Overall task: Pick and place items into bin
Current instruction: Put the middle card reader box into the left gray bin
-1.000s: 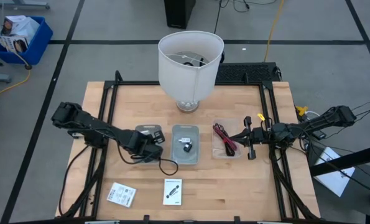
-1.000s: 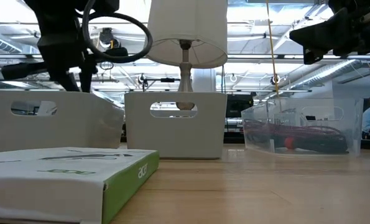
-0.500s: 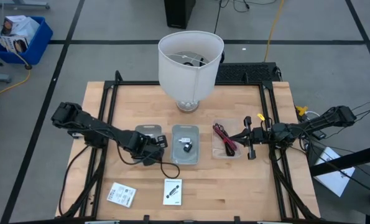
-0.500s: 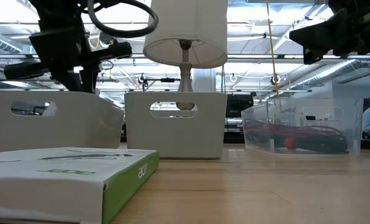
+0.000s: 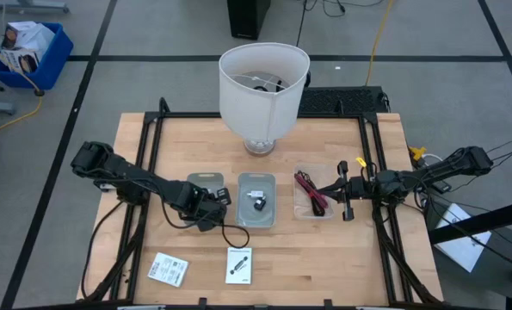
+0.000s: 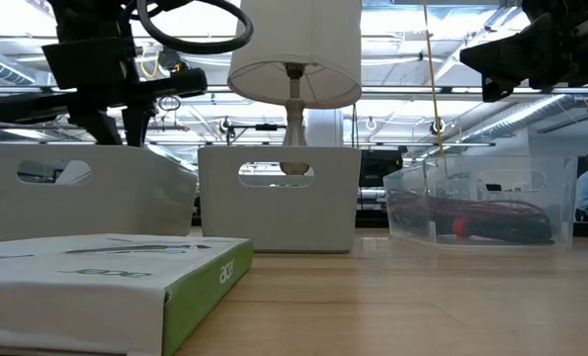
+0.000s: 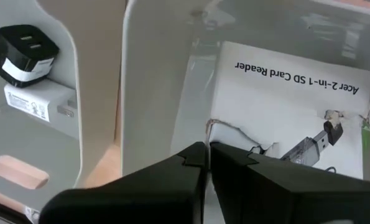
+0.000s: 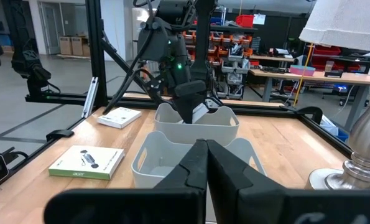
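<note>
White packet printed "Acer 2-in-1 SD Card Reader" lies in the left grey bin, torn at middle. Left gripper right over it, fingers nearly together, tips at the tear; can't tell if it grips anything. Middle bin holds a black plug and white adapter. Clear bin holds black and magenta cables. Two more packets on the wooden table, front edge. Right gripper closed, empty, at the clear bin's right rim. Lampshade at table back. Grey floor with black lines, blue crate far left. In the low view a packet blocks the foreground; grey bin contents hidden there.
</note>
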{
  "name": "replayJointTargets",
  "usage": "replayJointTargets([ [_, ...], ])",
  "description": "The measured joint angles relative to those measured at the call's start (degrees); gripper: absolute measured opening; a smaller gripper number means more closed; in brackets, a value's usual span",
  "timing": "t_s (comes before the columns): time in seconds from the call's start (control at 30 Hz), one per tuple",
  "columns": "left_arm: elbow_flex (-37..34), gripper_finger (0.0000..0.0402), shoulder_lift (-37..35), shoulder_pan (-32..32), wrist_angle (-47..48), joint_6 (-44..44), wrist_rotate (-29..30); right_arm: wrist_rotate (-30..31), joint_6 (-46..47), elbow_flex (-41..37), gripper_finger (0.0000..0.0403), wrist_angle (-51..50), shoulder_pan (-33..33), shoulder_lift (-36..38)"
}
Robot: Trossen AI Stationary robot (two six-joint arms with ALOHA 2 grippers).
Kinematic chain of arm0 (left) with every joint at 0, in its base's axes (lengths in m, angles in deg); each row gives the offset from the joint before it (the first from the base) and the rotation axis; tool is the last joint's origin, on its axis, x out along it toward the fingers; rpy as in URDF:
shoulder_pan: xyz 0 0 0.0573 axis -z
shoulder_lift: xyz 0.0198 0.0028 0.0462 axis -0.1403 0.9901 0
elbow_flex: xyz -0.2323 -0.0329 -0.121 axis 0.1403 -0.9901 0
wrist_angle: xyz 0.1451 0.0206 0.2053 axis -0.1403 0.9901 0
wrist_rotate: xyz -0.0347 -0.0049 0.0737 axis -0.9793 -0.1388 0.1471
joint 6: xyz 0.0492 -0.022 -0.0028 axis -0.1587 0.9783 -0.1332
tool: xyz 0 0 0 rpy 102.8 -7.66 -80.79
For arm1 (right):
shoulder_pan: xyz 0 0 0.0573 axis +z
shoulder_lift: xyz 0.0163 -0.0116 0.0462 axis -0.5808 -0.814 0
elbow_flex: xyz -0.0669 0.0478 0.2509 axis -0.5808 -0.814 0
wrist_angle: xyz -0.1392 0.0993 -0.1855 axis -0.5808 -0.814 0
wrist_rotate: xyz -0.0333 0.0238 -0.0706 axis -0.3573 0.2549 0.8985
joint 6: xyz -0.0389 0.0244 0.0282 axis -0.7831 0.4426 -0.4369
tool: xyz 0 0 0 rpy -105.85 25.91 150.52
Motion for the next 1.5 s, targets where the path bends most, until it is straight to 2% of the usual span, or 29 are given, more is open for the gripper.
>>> replayJointTargets([
  [0.3,0.0,0.0033,0.0,-0.7,-3.3,3.2,-3.0,0.0,0.0,0.0,0.0,0.0,0.0,0.0],
  [0.53,0.0,0.0116,0.0,-1.7,-3.0,5.0,-3.1,0.0,0.0,0.0,0.0,0.0,0.0,0.0],
  [0.67,0.0,0.0144,0.0,-1.6,-2.5,4.4,-1.9,0.0,-0.3,0.0,0.0,0.0,0.0,0.0],
  [0.87,0.0,0.0138,0.0,-1.6,-2.4,3.4,2.6,0.0,-0.6,0.0,0.0,0.0,0.0,0.0],
  [1.4,2.1,0.0134,0.0,-0.3,-1.4,3.9,5.1,0.0,-0.6,0.0,0.0,0.0,0.0,0.0],
  [1.5,4.0,0.0134,0.0,-0.3,1.8,5.5,7.9,0.0,-0.8,0.0,0.0,0.0,0.0,0.0],
])
